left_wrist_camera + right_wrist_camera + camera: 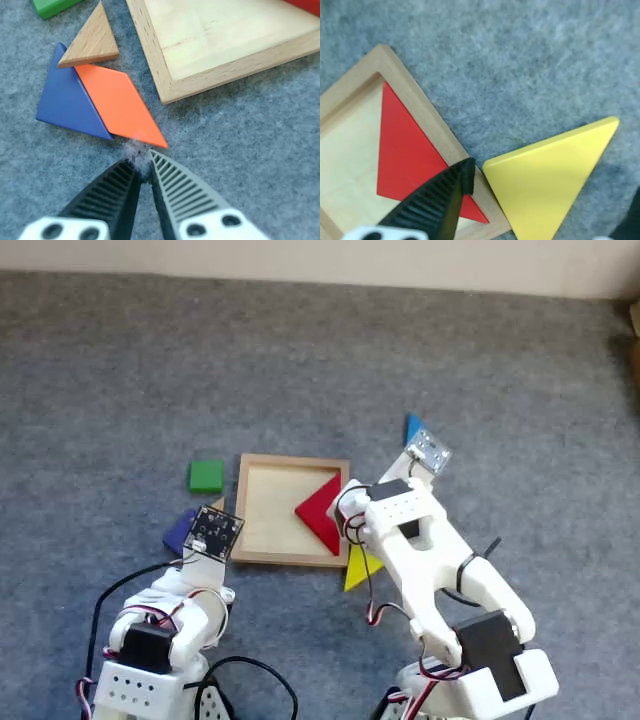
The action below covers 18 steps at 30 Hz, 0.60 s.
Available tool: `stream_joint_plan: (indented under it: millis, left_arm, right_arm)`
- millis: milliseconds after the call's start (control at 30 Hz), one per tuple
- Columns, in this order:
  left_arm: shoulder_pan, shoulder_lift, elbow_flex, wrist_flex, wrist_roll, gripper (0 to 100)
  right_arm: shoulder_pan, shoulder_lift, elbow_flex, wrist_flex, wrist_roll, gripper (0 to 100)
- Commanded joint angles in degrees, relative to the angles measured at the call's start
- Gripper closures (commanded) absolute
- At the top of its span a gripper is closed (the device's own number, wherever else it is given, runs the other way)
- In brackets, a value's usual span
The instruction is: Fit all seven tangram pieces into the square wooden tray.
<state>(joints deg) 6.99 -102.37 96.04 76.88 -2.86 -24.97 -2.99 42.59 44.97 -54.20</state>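
Observation:
The square wooden tray [262,508] lies mid-table with a red triangle [322,512] in its right part. My right gripper [550,196] is open at the tray's near right corner; one finger [445,195] is over the rim [427,125] and the red triangle [407,150], and the yellow triangle [550,175] lies between the fingers on the carpet. My left gripper [143,172] is shut and holds nothing, its tips at the corner of the orange parallelogram [117,105]. That piece lies against a blue triangle [65,100] and a wooden triangle [92,40], left of the tray [220,45].
A green square [206,476] sits left of the tray's far corner. A light blue triangle [413,427] lies beyond the right arm, partly hidden by it. Grey carpet covers the table, with open room at the back.

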Motion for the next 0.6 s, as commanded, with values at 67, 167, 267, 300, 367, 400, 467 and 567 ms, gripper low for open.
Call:
stream_joint_plan:
  millis: [67, 167, 267, 300, 367, 400, 467, 567]
  left_arm:
    - [-0.3, -2.1, 1.2, 0.4, 0.3, 99]
    - [-0.3, -2.1, 1.2, 0.4, 0.3, 99]
    - [-0.3, -2.1, 1.2, 0.4, 0.3, 99]
    - [-0.3, -2.1, 1.2, 0.4, 0.3, 99]
    - [-0.3, -2.1, 1.2, 0.4, 0.3, 99]
    - [-0.3, -2.1, 1.2, 0.4, 0.3, 99]
    - [-0.3, -2.1, 1.2, 0.4, 0.3, 99]
    - [-0.3, -2.1, 1.2, 0.4, 0.3, 99]
  right_arm:
    - [4.7, 1.3, -2.0, -0.6, -0.2, 61.3]
    - [5.3, 1.3, -2.0, -0.5, -0.1, 61.3]
    - [5.3, 1.3, -2.1, 1.6, -0.1, 61.3]
    - [5.3, 1.3, -2.2, 2.5, -0.1, 61.3]
    - [5.3, 1.3, -2.4, 3.4, -0.1, 61.3]
    - [5.1, 1.3, -2.3, 3.5, -0.1, 61.3]
    - [5.0, 1.3, -2.2, 3.5, -0.1, 61.3]
    - [4.0, 1.3, -2.2, 3.5, -0.1, 61.3]
